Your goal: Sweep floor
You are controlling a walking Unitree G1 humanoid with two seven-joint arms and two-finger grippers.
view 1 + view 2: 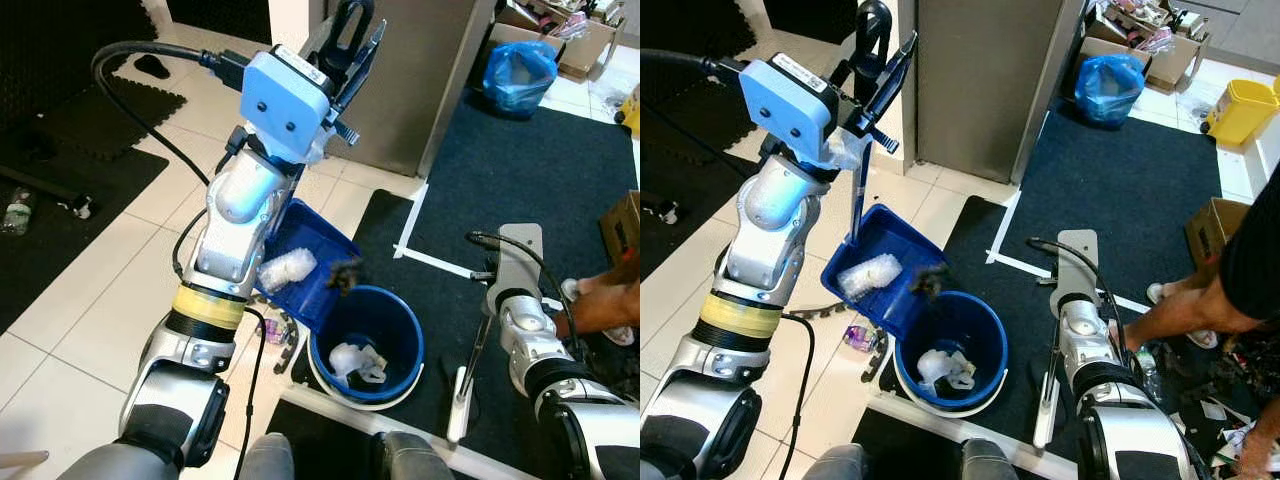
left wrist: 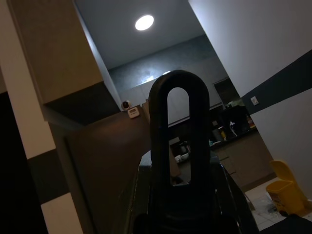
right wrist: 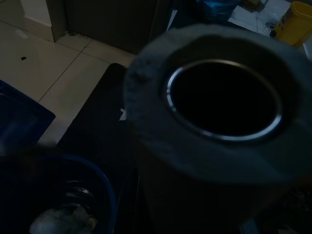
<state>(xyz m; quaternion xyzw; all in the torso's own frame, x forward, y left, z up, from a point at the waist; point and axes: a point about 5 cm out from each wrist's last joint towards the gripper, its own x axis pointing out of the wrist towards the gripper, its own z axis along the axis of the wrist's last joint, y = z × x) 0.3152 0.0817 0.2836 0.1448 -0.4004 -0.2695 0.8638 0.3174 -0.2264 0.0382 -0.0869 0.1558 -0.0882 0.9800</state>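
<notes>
No readable text, label, brand, number or sign can be made out on anything here.

The dustpan (image 1: pixel 880 275) tilts over the far-left rim of the bucket (image 1: pixel 985 345), which stands on the mat (image 1: pixel 1120 180) at the edge of the tiled floor (image 1: pixel 820 400). Crumpled wrap (image 1: pixel 868 273) lies in the dustpan, more in the bucket. Behind stands a cabinet (image 1: pixel 980 80); a bag (image 1: pixel 1108 85) lies further right.

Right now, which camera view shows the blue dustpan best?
The right eye view: the whole blue dustpan is tilted over the blue bucket, unhidden. In the left eye view the left arm covers part of it. The right wrist view shows a dark corner; the left wrist view, its handle loop.
</notes>
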